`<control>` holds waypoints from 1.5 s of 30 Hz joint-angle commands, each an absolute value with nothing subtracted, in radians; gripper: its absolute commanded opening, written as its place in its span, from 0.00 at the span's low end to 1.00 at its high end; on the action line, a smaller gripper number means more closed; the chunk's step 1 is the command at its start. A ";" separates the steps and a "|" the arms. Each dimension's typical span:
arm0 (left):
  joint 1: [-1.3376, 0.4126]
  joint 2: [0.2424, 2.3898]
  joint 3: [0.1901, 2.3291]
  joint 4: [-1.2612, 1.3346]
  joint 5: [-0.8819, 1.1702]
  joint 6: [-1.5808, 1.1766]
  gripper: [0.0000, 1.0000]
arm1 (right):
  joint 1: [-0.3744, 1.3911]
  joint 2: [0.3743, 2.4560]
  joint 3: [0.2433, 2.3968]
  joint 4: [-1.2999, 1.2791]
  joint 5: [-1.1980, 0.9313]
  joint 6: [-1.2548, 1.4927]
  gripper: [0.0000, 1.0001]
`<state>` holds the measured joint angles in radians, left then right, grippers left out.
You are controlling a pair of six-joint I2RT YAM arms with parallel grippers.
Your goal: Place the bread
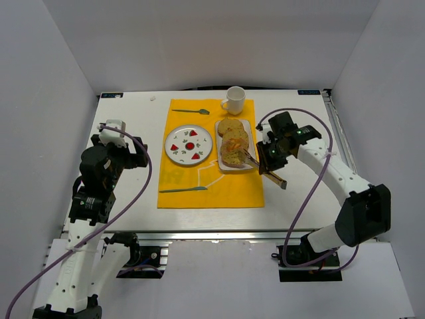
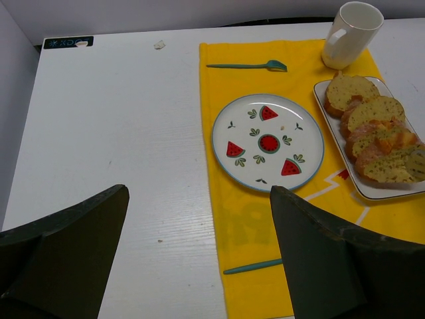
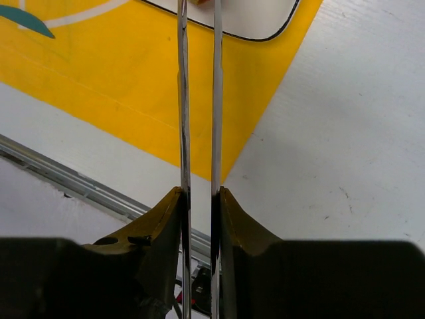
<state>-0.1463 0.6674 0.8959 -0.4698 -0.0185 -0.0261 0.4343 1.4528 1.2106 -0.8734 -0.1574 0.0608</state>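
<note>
"Squeezing the tongs (image 3: 183,119) is what the right gripper (image 3: 199,199) is busy with. Its fingers press on both blades from outside, so they run nearly parallel with only a slim gap. The left gripper (image 2: 199,199) hangs wide apart over bare table (image 2: 119,119), holding nothing."

"And the bread (image 1: 234,141)?"

"All on the white tray (image 2: 335,136), a row of overlapping slices at the right of the yellow placemat (image 1: 232,186). The tong tips reach the slice nearest the arms. The round plate (image 2: 302,133) with watermelon motifs, just left of the tray, has nothing on it. I'd judge that's where a slice should go."

"So how should the pick be done?"

"Keep the squeeze even so the blades don't scissor. Take one slice by its faces rather than the crumbly crust and lift straight up until it's free of its neighbour. Then carry it low across to the plate's middle and let go only once it rests there."

"Is a slice actually pinched?"

"Hard to say. The right wrist view shows the blades' gap very clearly, yet cuts off at the tray's corner, with only a sliver of something orange between the tips, possibly bread. The overhead view shows the tips meeting the slice but not the gap. The left wrist view gives the best look at the slices and the plate, though I can't make out the tongs in it."
</note>
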 commanded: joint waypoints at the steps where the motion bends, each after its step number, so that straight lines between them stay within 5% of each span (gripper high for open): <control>1: -0.149 0.660 0.890 -0.466 -0.014 -0.025 0.98 | 0.439 1.398 1.293 -0.937 -0.172 0.084 0.20; 16: -0.149 0.657 0.882 -0.463 -0.011 -0.034 0.98 | 0.449 1.423 1.440 -0.878 -0.385 0.193 0.19; 38: -0.149 0.646 0.911 -0.506 -0.126 -0.044 0.98 | 0.592 2.034 1.821 -0.690 -0.495 0.296 0.19; 45: -0.149 0.644 0.911 -0.512 -0.130 -0.046 0.98 | 0.592 2.037 1.795 -0.658 -0.456 0.299 0.30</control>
<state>-0.1463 0.6498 0.8909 -0.5014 -0.1177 -0.0429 0.5896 2.0525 1.7729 -0.7021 -0.4469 0.2867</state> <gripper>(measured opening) 0.983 0.306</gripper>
